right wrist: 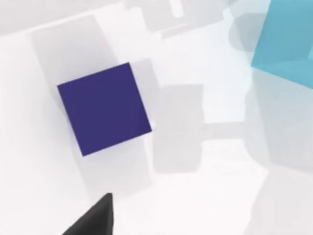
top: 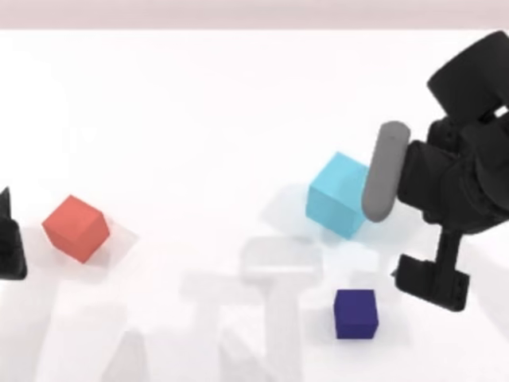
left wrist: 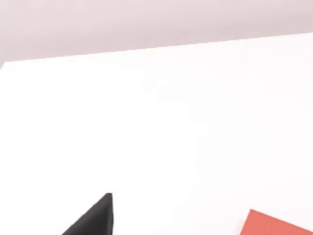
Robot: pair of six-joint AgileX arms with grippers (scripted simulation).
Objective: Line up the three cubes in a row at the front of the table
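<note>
Navy cube (front edge) beside right gripper.

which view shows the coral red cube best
The top view: the whole coral-red cube sits apart at the table's left. The left wrist view catches only a corner of it at the frame edge. The right wrist view misses it.

A broad, glossy white counter fills the scene, brightly and evenly lit, with soft grey shadows across its near part. A pale pinkish band runs along its far edge.
</note>
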